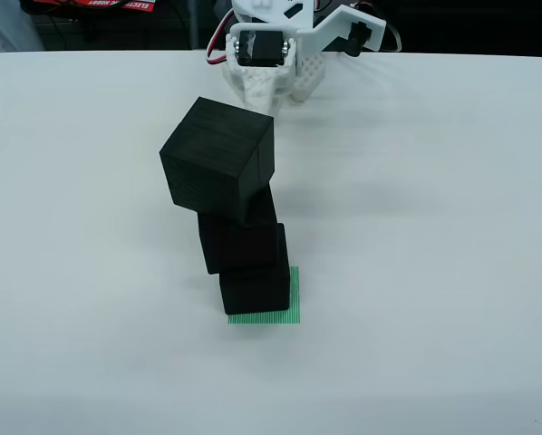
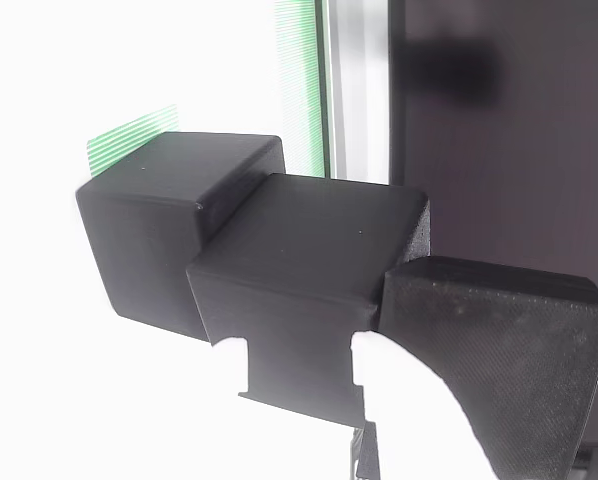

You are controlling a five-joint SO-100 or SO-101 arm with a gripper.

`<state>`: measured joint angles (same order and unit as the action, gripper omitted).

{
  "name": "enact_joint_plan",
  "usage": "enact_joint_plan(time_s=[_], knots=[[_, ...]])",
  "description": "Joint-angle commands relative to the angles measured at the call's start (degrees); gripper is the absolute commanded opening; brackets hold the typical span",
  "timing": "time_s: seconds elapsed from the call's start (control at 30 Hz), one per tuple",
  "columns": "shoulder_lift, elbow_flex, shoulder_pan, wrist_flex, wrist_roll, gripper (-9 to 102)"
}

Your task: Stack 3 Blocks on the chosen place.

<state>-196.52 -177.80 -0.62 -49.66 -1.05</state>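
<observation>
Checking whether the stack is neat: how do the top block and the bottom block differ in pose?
In the view from above, the top block is twisted and shifted up-left of the stack's line, while the bottom block sits square on the green patch. The top block rests on the middle block; the bottom one rests on the table. Both are plain matte black cubes.

A: View from above: even, bright overhead light. Counter [image 1: 452, 272] near white, little texture. Soft faint shadows right of the blocks [image 1: 233, 217].

B: Sharpness?

A: Fair. Block faces go almost flat black, edges barely readable.

B: Close side view?

A: Blown-out white background, glare swallowing detail. Nearest block [image 2: 499, 350] grainy; dark area [image 2: 499, 120] upper right blurred.
</observation>
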Motion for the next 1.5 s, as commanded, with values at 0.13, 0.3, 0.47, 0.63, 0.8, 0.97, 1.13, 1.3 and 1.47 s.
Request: enact_joint_plan(time_s=[0.13, 0.3, 0.47, 0.63, 0.8, 0.97, 1.13, 1.3, 1.47], knots=[[-0.4, -2.0, 0.0, 1.1, 0.4, 10], [-0.4, -2.0, 0.0, 1.1, 0.4, 12], [-0.4, -2.0, 0.0, 1.1, 0.4, 14], [-0.4, -2.0, 0.0, 1.1, 0.4, 14], [-0.4, -2.0, -0.1, 1.1, 0.4, 18], [-0.4, -2.0, -0.2, 1.1, 0.4, 18], [-0.4, -2.0, -0.2, 1.1, 0.4, 18], [-0.4, -2.0, -0.2, 1.1, 0.4, 12], [-0.4, -2.0, -0.2, 1.1, 0.4, 9]])
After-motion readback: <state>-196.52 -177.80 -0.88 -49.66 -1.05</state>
